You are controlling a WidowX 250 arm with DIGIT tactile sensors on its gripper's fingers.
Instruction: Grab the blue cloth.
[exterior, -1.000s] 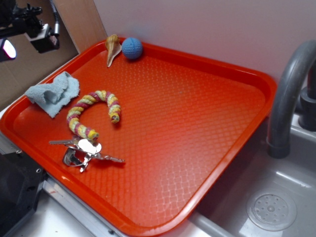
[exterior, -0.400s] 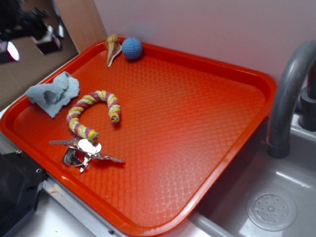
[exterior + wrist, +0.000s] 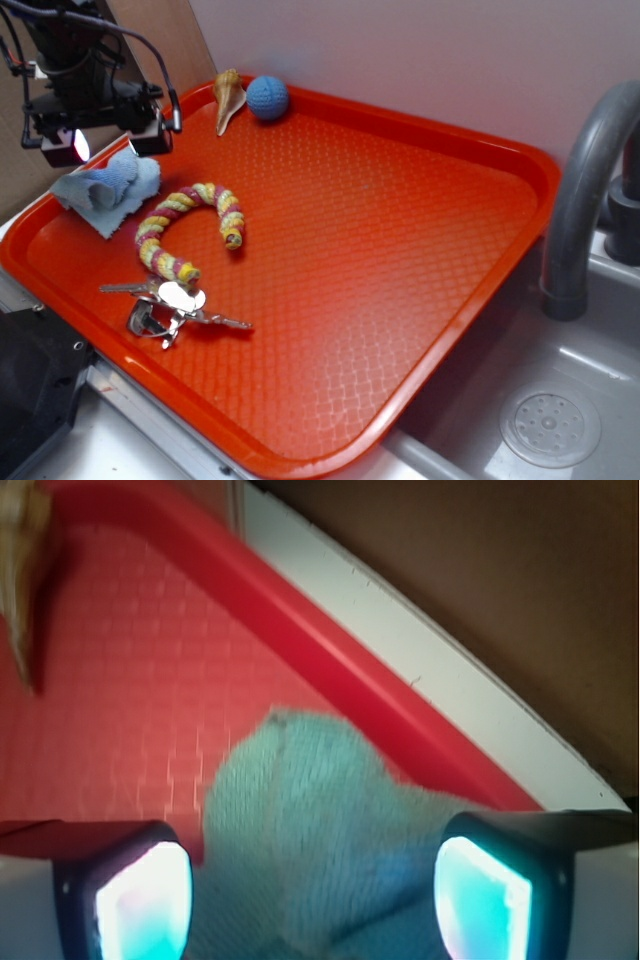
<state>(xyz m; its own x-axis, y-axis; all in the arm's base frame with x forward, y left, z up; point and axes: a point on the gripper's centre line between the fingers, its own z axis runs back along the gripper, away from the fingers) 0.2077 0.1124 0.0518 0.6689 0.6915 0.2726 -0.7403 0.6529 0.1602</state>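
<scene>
The blue cloth (image 3: pixel 105 192) lies crumpled at the left edge of the red tray (image 3: pixel 400 250). My gripper (image 3: pixel 100 145) hangs just above it, open, one finger on each side. In the wrist view the blue cloth (image 3: pixel 310 830) fills the gap between the two glowing pads (image 3: pixel 145 900), with the gripper (image 3: pixel 315 905) straddling it and the tray rim (image 3: pixel 330 670) running diagonally behind. I cannot tell whether the pads touch the cloth.
On the tray lie a striped rope toy (image 3: pixel 190 230), a bunch of keys (image 3: pixel 170 305), a seashell (image 3: pixel 228 97) and a blue knitted ball (image 3: pixel 267 97). A grey faucet (image 3: pixel 585 190) and sink (image 3: pixel 550 420) stand at the right.
The gripper has come down and to the right from the upper left corner, and now sits over the blue cloth. Nothing on the tray has moved.
</scene>
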